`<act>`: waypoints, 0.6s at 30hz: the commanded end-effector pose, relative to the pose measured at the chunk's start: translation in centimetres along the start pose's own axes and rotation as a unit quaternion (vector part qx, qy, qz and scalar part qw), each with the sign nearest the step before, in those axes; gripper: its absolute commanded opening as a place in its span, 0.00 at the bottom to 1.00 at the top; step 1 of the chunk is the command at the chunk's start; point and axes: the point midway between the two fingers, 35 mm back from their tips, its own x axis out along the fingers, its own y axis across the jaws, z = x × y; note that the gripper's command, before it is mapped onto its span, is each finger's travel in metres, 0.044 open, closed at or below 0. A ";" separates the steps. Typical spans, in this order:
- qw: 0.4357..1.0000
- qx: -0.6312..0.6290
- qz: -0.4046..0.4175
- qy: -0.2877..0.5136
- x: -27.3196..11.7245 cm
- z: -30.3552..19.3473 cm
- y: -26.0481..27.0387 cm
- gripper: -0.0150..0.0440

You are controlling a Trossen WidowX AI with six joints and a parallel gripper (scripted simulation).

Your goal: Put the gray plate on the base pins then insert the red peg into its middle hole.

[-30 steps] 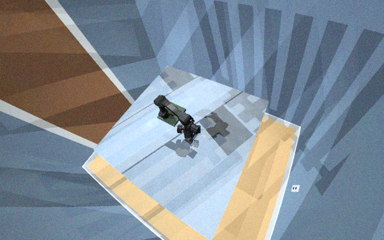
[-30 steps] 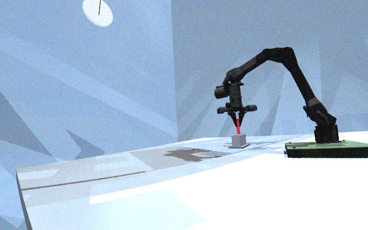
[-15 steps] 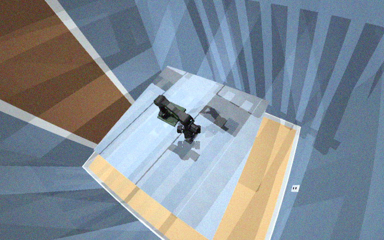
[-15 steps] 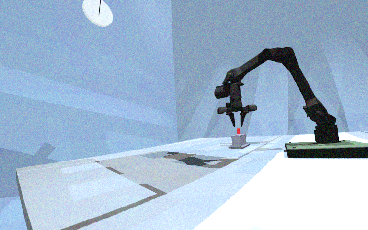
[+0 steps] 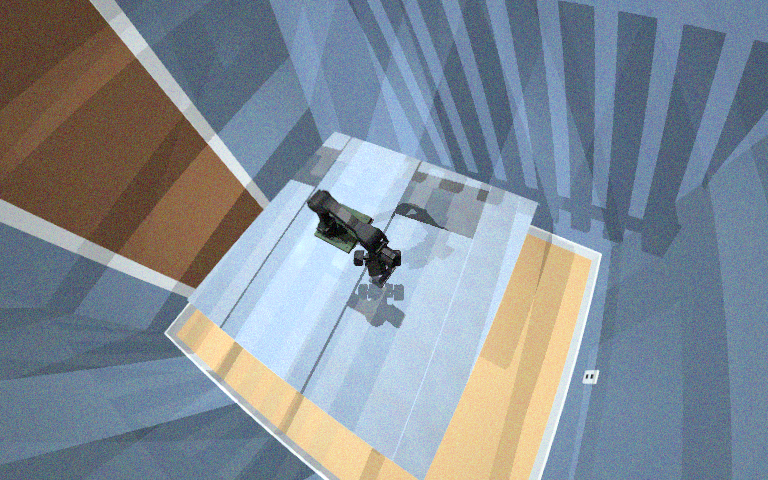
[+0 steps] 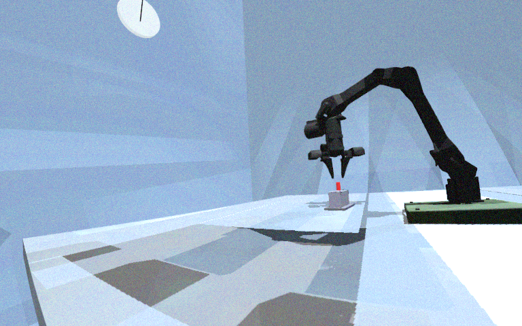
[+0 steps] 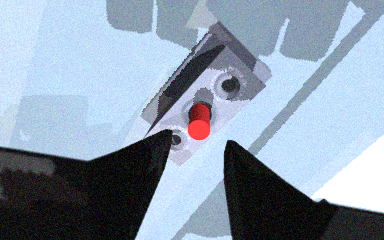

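Your gripper (image 5: 381, 282) (image 6: 337, 177) (image 7: 198, 142) points down with its fingers spread partway, and they pinch nothing. In the exterior view, you see both fingertips above the red peg (image 6: 338, 186) (image 7: 199, 129), with a gap between them and its top.

The peg stands in the middle hole of the gray plate (image 6: 344, 191) (image 7: 222, 112), its upper part showing above the surface. From the exterior it looks close to upright, perhaps leaning very slightly; you can't tell how deep it reaches. The plate appears to lie flat on top of the base (image 6: 336, 208) (image 7: 240, 45), a pale block with a wider foot resting on the table (image 5: 271, 339) (image 6: 269, 261) (image 7: 50, 75).

In your wrist view, the peg stands between two ringed round openings with dark centers, one toward each end of the plate. The nearer opening sits just beside the left-hand fingertip in that picture. You can't clearly make out the pins inside them.

Your black arm (image 5: 351, 222) (image 6: 400, 77) rises from a green mounting plate (image 5: 363, 218) (image 6: 500, 214), well apart from the base, and bends over to it. From the top, you can't make out the peg or the gray plate beneath the arm's end.
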 end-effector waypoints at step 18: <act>1.000 -0.002 0.001 0.000 -1.3 0.0 -0.1 0.51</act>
